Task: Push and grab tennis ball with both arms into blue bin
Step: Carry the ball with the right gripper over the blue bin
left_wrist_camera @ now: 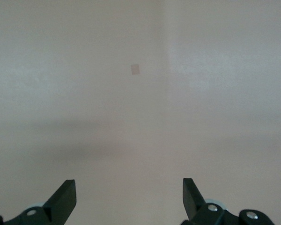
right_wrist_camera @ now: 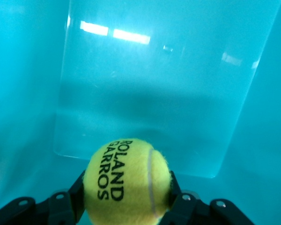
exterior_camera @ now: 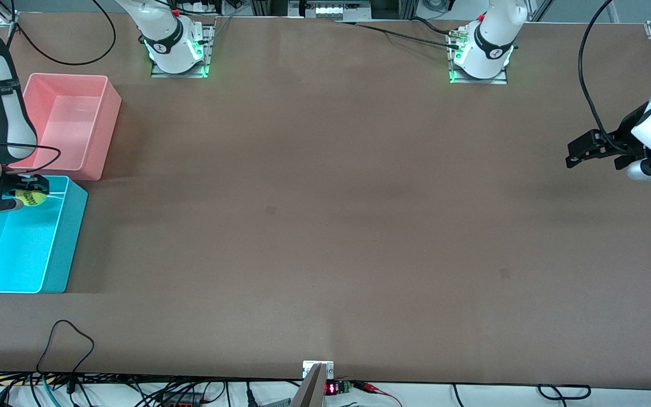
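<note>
Right wrist view is showing the right gripper [right_wrist_camera: 126, 206] clamping its jaws on the tennis ball [right_wrist_camera: 127, 180], gripping it at three and nine o'clock across its widest part while hanging over the blue bin [exterior_camera: 54, 249]. The ball is looking light, fuzzy and slightly springy, so it is likely gripping well. The left gripper [exterior_camera: 597, 150] is waiting, jaws apart, over the table [exterior_camera: 325, 226] at the left arm's end.

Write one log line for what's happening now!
right gripper: shut on tennis ball, over blue bin | left gripper: open, waiting
</note>
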`<state>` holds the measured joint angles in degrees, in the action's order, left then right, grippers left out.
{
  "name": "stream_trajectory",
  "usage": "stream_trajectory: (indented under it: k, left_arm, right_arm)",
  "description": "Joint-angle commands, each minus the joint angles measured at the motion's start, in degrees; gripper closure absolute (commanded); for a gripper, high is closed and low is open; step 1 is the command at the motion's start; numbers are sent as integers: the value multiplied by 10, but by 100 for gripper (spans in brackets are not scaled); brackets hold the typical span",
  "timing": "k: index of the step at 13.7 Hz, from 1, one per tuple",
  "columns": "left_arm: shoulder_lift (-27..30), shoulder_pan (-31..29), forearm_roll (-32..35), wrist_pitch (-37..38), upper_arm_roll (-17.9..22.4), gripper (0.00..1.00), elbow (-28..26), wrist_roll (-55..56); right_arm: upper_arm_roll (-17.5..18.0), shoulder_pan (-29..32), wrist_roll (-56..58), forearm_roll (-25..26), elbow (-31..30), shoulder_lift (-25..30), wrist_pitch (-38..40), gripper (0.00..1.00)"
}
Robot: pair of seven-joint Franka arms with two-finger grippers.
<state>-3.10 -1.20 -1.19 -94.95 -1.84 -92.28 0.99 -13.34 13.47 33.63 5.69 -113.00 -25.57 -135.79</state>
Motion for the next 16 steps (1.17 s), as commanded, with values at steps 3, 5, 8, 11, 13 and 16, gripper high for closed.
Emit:
stream_trajectory:
  k: [3,5,8,11,13,16]
  left_arm:
    - [42,5,0,13,2,0,-44,18]
    - [49,5,0,11,3,0,-54,18]
    - [49,5,1,15,2,0,-54,17]
    - [49,6,1,19,-5,0,-50,17]
    - [49,5,1,19,-4,0,-49,17]
    - [48,5,1,25,-4,0,-47,18]
  right_arm:
    - [-1,8,-4,-7,-3,-18,-3,100]
    - [0,10,-3,-6,-2,-29,-15,94]
    - [0,10,-3,-6,-2,-33,-21,61]
    - [0,10,-3,-3,1,-33,-30,14]
    - [0,10,-3,-3,3,-32,-35,0]
    - [1,6,-3,-5,17,-23,-36,0]
